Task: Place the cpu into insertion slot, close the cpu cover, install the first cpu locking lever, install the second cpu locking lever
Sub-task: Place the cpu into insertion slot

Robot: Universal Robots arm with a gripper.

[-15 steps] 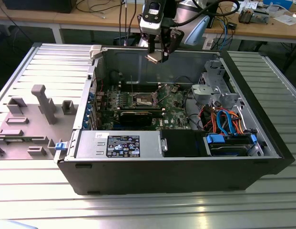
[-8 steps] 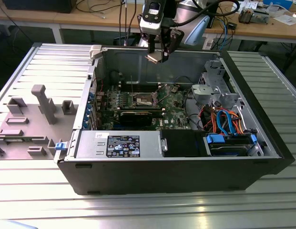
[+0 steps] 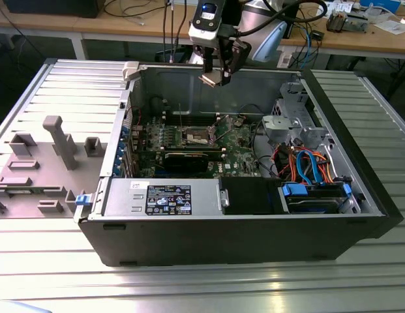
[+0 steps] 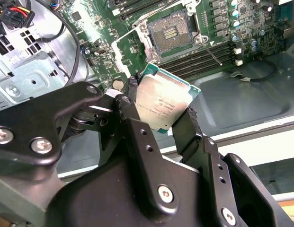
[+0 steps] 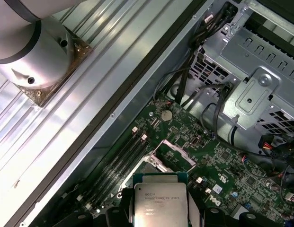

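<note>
My gripper (image 4: 162, 105) is shut on the cpu (image 4: 164, 100), a flat silver-grey square chip pinched by two opposite edges between black fingers (image 4: 131, 89). In the exterior view the gripper (image 3: 217, 75) hangs with the cpu (image 3: 211, 79) high over the open computer case. On the green motherboard below, the insertion slot (image 4: 170, 30) lies bare, with its dark contact field showing. The cpu cover (image 5: 178, 154) stands swung up beside the slot. A thin locking lever (image 4: 212, 55) sticks up by the memory slots. The cpu (image 5: 160, 202) also fills the near edge of the first wrist view.
Long memory slots (image 4: 203, 59) run beside the socket. A long black card (image 3: 189, 160) crosses the board. A metal drive cage (image 3: 290, 124) and coloured cables (image 3: 310, 163) fill the exterior view's right of the case; the power supply (image 3: 163, 195) sits in front. A grey fixture (image 3: 59, 143) lies outside.
</note>
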